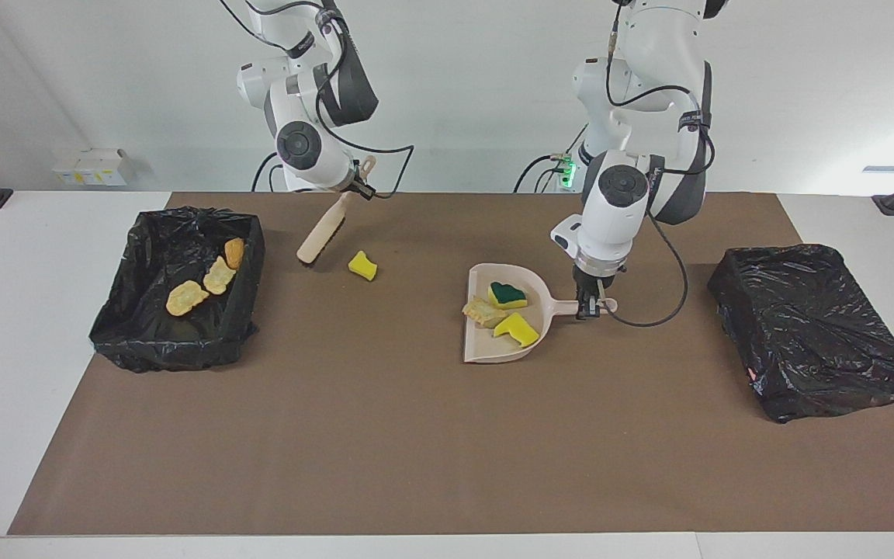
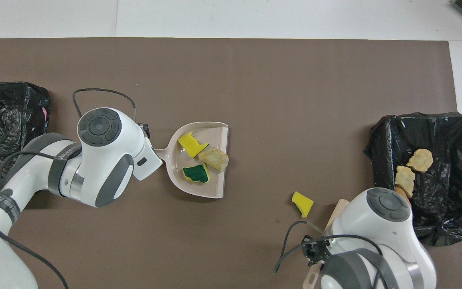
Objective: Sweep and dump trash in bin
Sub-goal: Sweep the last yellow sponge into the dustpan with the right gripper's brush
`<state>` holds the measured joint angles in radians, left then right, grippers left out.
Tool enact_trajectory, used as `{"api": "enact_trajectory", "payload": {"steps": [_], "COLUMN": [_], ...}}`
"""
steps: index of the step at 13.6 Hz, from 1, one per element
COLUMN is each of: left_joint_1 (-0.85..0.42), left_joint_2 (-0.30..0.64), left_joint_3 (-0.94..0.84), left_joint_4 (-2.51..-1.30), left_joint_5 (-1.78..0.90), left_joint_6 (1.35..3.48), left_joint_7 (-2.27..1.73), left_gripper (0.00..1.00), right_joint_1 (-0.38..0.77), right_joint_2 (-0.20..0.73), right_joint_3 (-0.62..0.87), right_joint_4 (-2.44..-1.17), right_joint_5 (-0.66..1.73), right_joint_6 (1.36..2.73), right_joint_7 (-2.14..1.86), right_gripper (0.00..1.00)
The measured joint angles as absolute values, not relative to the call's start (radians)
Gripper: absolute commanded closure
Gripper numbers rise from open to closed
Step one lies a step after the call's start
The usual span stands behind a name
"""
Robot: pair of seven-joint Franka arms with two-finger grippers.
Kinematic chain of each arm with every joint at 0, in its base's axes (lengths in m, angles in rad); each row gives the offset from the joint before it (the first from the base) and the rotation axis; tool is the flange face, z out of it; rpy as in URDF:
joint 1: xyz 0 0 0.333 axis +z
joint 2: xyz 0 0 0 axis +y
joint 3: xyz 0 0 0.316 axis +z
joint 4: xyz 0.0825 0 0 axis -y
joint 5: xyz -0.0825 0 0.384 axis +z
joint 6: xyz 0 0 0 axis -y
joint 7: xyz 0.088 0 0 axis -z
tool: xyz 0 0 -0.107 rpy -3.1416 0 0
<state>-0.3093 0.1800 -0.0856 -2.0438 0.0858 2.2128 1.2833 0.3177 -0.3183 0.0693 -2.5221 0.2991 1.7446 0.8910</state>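
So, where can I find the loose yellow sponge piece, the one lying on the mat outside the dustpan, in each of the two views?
Facing view: the sponge piece lies on the mat, between the open bin and the dustpan, just below the brush.
Overhead view: the sponge piece lies low and right of centre, between the dustpan and the open bin.
Shared landmark: the dustpan.

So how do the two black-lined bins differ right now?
The bin at the right arm's end sits open and holds three tan-brown chunks; the bin at the left arm's end shows only bag plastic draped over its top, nothing visible inside. Both are black-bagged, rectangular, and rest at the mat's ends.
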Motion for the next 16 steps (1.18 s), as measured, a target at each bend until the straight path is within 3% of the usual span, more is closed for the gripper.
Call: {"api": "enact_trajectory", "payload": {"steps": [4, 7, 13, 16], "left_joint_1": [-0.310, -0.310, -0.337, -0.373], "left_joint_2": [0.180, 0.180, 0.178, 0.167], "left_joint_3": [-0.087, -0.087, -0.089, -0.091], "left_joint_4": [-2.035, -2.033, -2.014, -2.009], "left_joint_5": [0.093, 0.093, 0.184, 0.227], "left_joint_6": [2.192, 2.186, 2.118, 2.085], "left_joint_7": [1.283, 1.283, 1.224, 1.122], "left_gripper": [1.00, 1.00, 1.00, 1.00], "right_joint_1": [0.414, 0.456, 0.456, 0.465], "right_joint_2": [-0.299, -0.219, -0.013, 0.084], "right_joint_3": [0.074, 0.076, 0.076, 0.077], "right_joint_4": [-2.536, -2.507, -2.251, -2.187], "right_joint_5": [0.331, 0.334, 0.346, 0.392], "right_joint_6": [1.858, 1.976, 2.020, 2.081], "right_joint_7": [0.921, 0.964, 0.873, 0.727], "right_gripper": [1.00, 1.00, 1.00, 1.00]}}
